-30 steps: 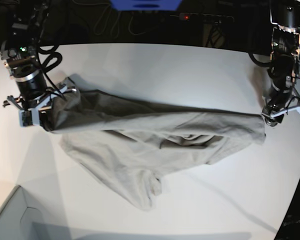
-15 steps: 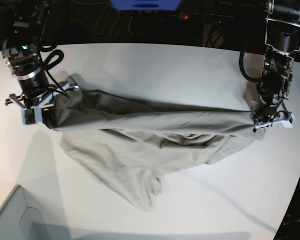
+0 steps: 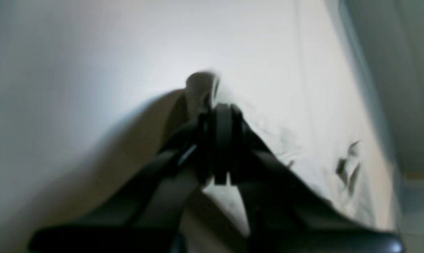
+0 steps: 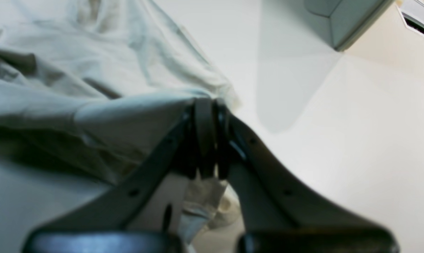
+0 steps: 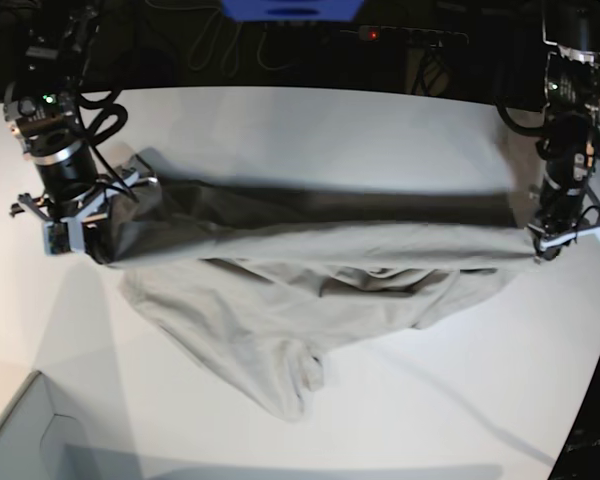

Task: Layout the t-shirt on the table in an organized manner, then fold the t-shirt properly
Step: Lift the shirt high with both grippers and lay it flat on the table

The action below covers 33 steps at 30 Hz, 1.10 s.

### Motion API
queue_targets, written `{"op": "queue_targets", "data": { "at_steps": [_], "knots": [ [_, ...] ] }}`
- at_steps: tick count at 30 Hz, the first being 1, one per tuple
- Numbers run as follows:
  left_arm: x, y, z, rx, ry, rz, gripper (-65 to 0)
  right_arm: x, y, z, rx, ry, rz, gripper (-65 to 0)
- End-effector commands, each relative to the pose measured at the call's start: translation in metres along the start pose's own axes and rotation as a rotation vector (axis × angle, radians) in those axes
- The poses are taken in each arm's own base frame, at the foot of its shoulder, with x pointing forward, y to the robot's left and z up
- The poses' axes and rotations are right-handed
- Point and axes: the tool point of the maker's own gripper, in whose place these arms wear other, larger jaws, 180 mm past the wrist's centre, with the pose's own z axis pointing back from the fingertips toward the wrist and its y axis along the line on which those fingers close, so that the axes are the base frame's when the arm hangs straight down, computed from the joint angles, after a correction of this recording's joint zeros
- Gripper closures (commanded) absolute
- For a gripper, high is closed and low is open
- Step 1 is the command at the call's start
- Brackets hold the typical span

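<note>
The light beige-grey t-shirt (image 5: pixel 310 290) hangs stretched across the white table (image 5: pixel 310 130), its upper edge held taut between both arms while the rest lies crumpled below. My left gripper (image 5: pixel 555 243) at the right of the base view is shut on the shirt's right end; the left wrist view shows its jaws (image 3: pixel 219 116) together with a tuft of the t-shirt (image 3: pixel 199 84) sticking out. On the other side, my right gripper (image 5: pixel 78 228) is shut on the shirt's left end, and the right wrist view shows the gripper (image 4: pixel 206 109) pinching the t-shirt (image 4: pixel 92 70).
A pale grey box corner (image 5: pixel 20 440) sits at the front left, also seen as the box corner (image 4: pixel 341 17) in the right wrist view. Dark cables and equipment lie beyond the table's curved far edge. The table's edge runs close to the left arm at the right.
My left gripper has closed on the shirt's right end and drawn it outward to the right, pulling the upper edge straight and taut. The right gripper kept its grip and place.
</note>
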Motion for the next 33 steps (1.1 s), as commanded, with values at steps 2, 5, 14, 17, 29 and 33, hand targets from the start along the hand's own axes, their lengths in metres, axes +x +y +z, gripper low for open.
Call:
{"op": "queue_targets", "data": {
  "at_steps": [2,5,14,17,29,33],
  "knots": [
    [0.028,0.002,0.014,-0.014,-0.067,-0.006,0.0,0.014,-0.003,0.001,-0.003,-0.053,0.008,0.0],
    [0.037,0.021,0.034,0.019,-0.089,-0.014,0.0,0.012,-0.002,0.002,0.0,-0.046,0.008,0.0],
    [0.043,0.021,0.042,0.01,-0.103,-0.02,0.0,0.017,-0.002,0.002,-0.003,-0.06,0.011,0.0],
    [0.049,-0.027,0.018,-0.086,-0.09,-0.007,0.0,0.042,-0.009,-0.01,-0.016,-0.124,0.014,0.0],
    [0.111,-0.213,-0.061,-0.382,0.055,0.179,0.0,0.195,-0.073,-0.059,-0.133,-0.354,0.071,0.0],
    [0.139,-0.286,-0.073,-0.46,0.059,0.145,0.0,0.24,-0.105,-0.077,-0.167,-0.384,0.067,0.0]
  ]
}}
